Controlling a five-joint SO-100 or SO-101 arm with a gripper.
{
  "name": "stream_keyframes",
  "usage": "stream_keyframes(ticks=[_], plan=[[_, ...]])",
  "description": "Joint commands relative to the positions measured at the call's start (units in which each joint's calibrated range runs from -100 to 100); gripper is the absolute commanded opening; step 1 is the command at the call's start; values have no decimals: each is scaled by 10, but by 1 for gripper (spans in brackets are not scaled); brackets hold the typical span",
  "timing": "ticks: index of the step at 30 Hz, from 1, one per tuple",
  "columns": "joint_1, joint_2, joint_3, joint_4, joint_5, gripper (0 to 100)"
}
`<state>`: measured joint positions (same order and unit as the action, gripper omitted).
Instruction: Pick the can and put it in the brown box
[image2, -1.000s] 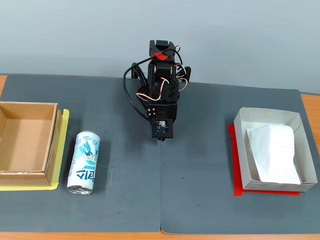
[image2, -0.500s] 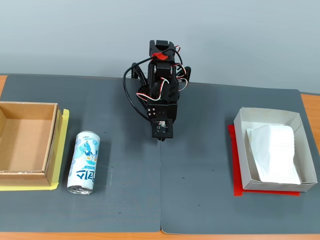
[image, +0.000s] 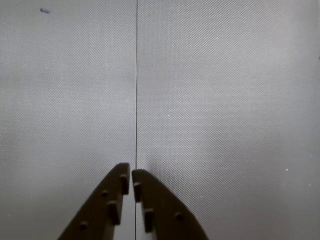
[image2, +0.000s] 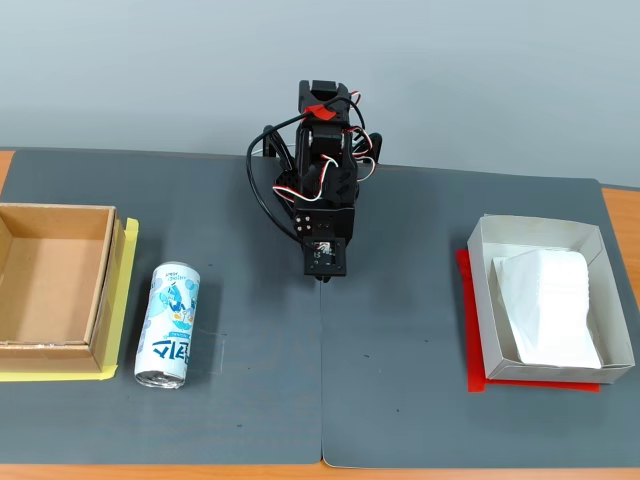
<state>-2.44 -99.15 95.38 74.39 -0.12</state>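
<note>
the arm sits folded at the back of the dark mat, its gripper clenched on nothing over the mat's seam, which looks like a parked pose with the pick not yet begun. the can lies on its side just right of the brown box in the fixed view, long axis running front to back beside the box's wall, probably staged for an easy side grasp.

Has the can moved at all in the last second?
No. The can lies in the same spot beside the brown box in the fixed view.
</note>
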Motion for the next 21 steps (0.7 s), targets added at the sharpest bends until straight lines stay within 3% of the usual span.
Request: stream_keyframes(ticks=[1, 11, 21], plan=[[-2, -2, -32, -6, 2, 1], [-12, 22, -52, -10, 3, 1], [-6, 241, -213, -106, 3, 1]])
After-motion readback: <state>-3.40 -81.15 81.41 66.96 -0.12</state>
